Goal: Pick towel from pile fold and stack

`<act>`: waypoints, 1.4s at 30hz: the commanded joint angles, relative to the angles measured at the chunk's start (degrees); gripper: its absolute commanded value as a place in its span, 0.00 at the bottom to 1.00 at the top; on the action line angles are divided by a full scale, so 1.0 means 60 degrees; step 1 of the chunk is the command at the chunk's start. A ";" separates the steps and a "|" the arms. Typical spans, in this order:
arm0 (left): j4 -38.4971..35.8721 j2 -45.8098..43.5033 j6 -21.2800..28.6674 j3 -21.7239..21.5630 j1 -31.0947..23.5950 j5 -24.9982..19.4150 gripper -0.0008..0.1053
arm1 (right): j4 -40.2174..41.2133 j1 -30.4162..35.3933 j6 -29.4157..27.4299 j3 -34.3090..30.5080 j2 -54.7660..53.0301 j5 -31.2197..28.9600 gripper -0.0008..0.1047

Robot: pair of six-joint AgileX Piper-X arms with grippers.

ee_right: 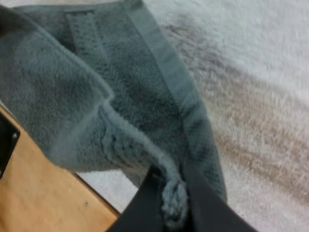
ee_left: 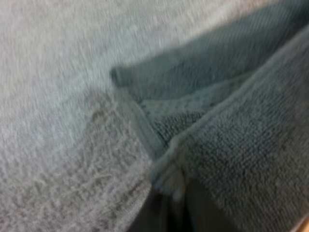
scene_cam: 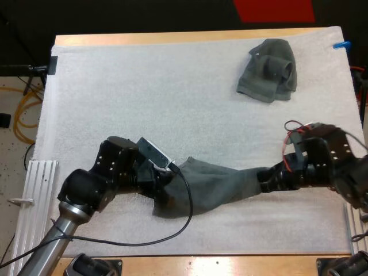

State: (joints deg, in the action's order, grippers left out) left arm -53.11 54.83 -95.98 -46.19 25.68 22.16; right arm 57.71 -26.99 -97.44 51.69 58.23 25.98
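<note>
Left gripper [ee_left: 173, 212]: fingers pinched shut on one end of the grey-green towel [scene_cam: 221, 185].
Right gripper [ee_right: 175, 203]: fingers clamped on the opposite corner's hem.
Towel: stretched between both grippers, well above the white mat's [scene_cam: 144, 92] near side.
Crumpled towel [scene_cam: 269, 70]: far right corner, well apart.

Two towels were there: one stretched towel [scene_cam: 224, 187], one crumpled towel [scene_cam: 269, 70]. There were two claws, the left claw [ee_left: 169, 212] and the right claw [ee_right: 174, 205]. One mat [scene_cam: 144, 98] lay beneath.
</note>
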 commanded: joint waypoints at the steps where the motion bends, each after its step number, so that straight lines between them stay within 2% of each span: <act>1: 0.1049 0.0014 -0.0098 0.0081 0.0026 -0.0023 0.01 | -0.0636 -0.0002 0.0250 -0.0164 0.0136 -0.0033 0.01; 6: 0.2354 0.1116 -0.0289 0.0266 0.0026 -0.0329 0.01 | -0.2819 -0.0002 0.1169 -0.0534 0.1288 -0.0314 0.01; 10: 0.2672 0.1630 -0.0321 0.0045 0.0026 -0.0306 0.01 | -0.3409 -0.0002 0.1652 -0.0281 0.1961 -0.0297 0.01; 11: 0.2698 0.1640 -0.0320 -0.0084 0.0026 -0.0306 0.02 | -0.3405 -0.0002 0.1650 -0.0156 0.2076 -0.0297 0.04; 13: 0.2699 0.1611 -0.0204 -0.0328 0.0026 -0.0306 0.07 | -0.3405 -0.0002 0.1611 -0.0015 0.2100 -0.0297 0.16; 15: 0.2676 0.1598 -0.0168 -0.0668 0.0026 -0.0338 0.21 | -0.3390 -0.0002 0.1460 0.0158 0.2061 -0.0297 0.44; 16: 0.2628 0.1598 -0.0168 -0.0769 0.0026 -0.0338 0.25 | -0.3356 -0.0002 0.1459 0.0210 0.2054 -0.0297 0.50; 17: 0.2530 0.1598 -0.0168 -0.0937 0.0026 -0.0338 0.33 | -0.3306 -0.0002 0.1456 0.0310 0.2036 -0.0297 0.65; 18: 0.2309 0.1598 -0.0168 -0.1137 0.0026 -0.0338 0.43 | -0.3214 -0.0002 0.1418 0.0399 0.1986 -0.0297 0.77; 19: 0.2173 0.1598 -0.0168 -0.1233 0.0026 -0.0338 0.47 | -0.3192 -0.0002 0.1418 0.0428 0.1944 -0.0297 0.80; 20: 0.1872 0.1581 -0.0168 -0.1415 0.0026 -0.0338 0.53 | -0.3067 -0.0002 0.1421 0.0510 0.1843 -0.0297 0.81; 21: 0.1515 0.1547 -0.0168 -0.1602 0.0026 -0.0338 0.55 | -0.2958 -0.0002 0.1421 0.0580 0.1733 -0.0297 0.80; 26: 0.0756 0.0928 0.0205 -0.1826 0.0026 -0.0384 0.55 | -0.2482 -0.0002 0.1421 0.0700 0.1020 -0.0908 0.71; 29: 0.0460 0.0177 0.0264 -0.1826 0.0026 -0.0709 0.55 | -0.2083 -0.0002 0.1421 0.0700 0.0626 -0.1239 0.71; 32: 0.0390 -0.0350 0.0263 -0.1826 0.0026 -0.1024 0.55 | -0.1667 -0.0002 0.1421 0.0700 0.0490 -0.1652 0.71; 35: 0.0473 -0.0431 0.0258 -0.1826 0.0026 -0.1023 0.55 | -0.1461 -0.0002 0.1375 0.0564 0.0522 -0.2264 0.71; 42: 0.1358 0.0619 0.0233 -0.1686 0.0026 -0.1023 0.55 | -0.1500 0.0054 0.0833 0.0016 0.1124 -0.2300 0.71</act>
State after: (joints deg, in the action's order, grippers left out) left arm -45.82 58.15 -94.31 -56.33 25.68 16.62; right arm 48.64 -26.87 -91.30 51.99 64.71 12.37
